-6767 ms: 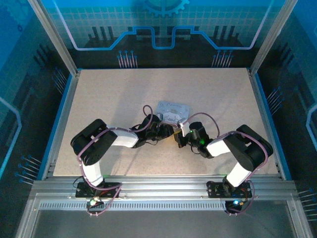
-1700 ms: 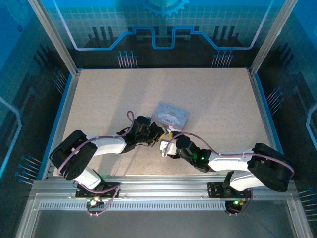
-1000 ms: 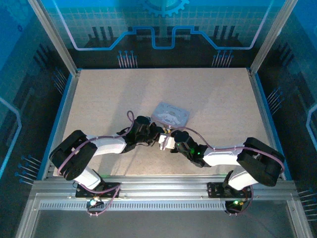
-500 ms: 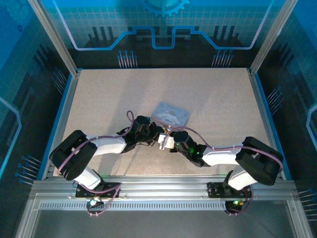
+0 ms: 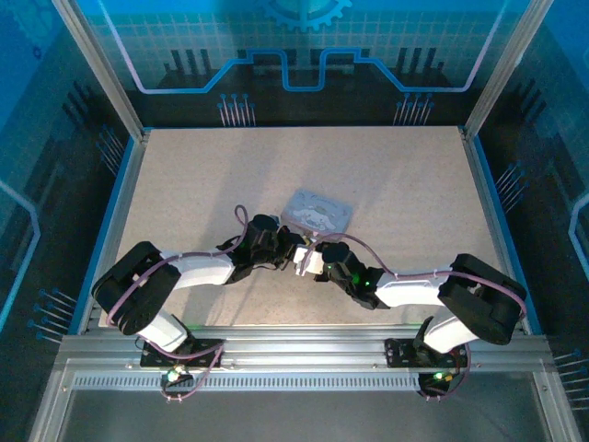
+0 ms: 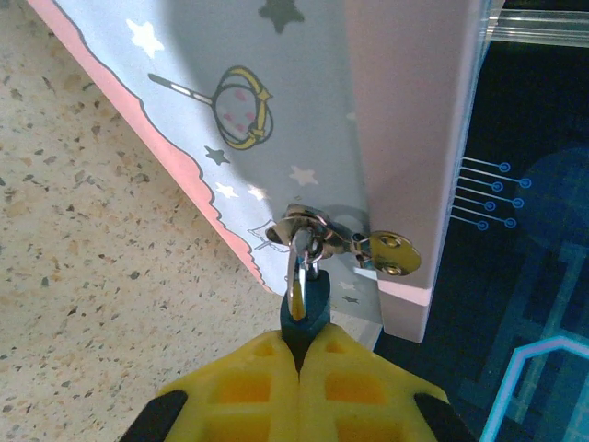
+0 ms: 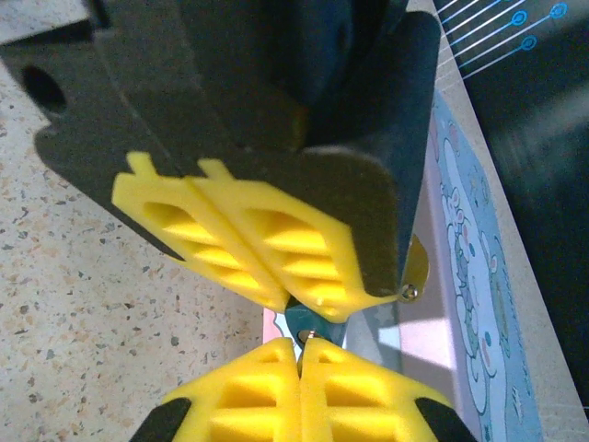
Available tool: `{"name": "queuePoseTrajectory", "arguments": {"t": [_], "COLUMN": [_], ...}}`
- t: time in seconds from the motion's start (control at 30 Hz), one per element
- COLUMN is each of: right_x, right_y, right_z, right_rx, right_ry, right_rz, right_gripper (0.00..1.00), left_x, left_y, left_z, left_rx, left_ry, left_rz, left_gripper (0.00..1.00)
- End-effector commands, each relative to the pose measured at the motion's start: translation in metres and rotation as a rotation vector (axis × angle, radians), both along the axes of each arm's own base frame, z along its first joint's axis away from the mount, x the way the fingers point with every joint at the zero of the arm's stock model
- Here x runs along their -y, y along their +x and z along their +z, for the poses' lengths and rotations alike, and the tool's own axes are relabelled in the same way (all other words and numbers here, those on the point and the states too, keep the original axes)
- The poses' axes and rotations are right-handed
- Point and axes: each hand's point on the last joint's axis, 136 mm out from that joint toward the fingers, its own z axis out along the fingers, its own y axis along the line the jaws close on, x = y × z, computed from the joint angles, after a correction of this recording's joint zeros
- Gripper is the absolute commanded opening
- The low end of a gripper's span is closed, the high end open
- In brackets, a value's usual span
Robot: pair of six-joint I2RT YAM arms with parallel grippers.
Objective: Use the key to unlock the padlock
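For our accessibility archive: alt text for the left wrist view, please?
Yellow-padded left end effector pinches a small teal padlock whose silver shackle hooks onto a pastel blue star-printed tin box; speckled beige table behind.

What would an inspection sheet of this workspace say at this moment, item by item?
Surface: speckled beige table, no spill seen.
Job's things: padlock, teal body with silver shackle, hooked at the side of the pastel tin box; key, apparently the small metal bit under the lock.
Clutter: nothing seen.
Grippers: left gripper, fingers shut on the padlock body; right gripper, fingers shut on the key, tips facing the left ones.
Cables: purple cables run along both arms; no snag seen.
Surroundings: blue panels and an aluminium frame around the table.
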Motion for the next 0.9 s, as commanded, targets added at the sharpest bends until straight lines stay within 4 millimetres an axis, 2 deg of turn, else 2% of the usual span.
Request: {"name": "queuePoseTrajectory", "arguments": {"t": [0.0, 0.33, 0.57, 0.87], "right_x": [0.003, -0.008, -0.007, -0.017], "right_y": [0.015, 0.013, 0.011, 0.002], "right_z": [0.024, 0.035, 0.018, -0.004], "right_rx": [0.02, -0.07, -0.161, -0.313], "right_ry": [0.08, 0.207, 0.325, 0.457], "right_rz": [-0.076, -0.104, -0.173, -0.204], "right_gripper": [0.0, 0.0, 0.0, 0.0], "left_x": [0.016, 0.015, 0.015, 0.015], "left_y": [-0.001, -0.001, 0.0, 0.0], "left_z": [0.025, 0.025, 0.023, 0.018], "left_rx": [0.043, 0.042, 0.039, 0.034], "left_ry": [-0.077, -0.081, -0.077, -0.071], "left_rz": [-0.051, -0.047, -0.046, -0.046], "left_gripper": [0.0, 0.0, 0.0, 0.0]}}
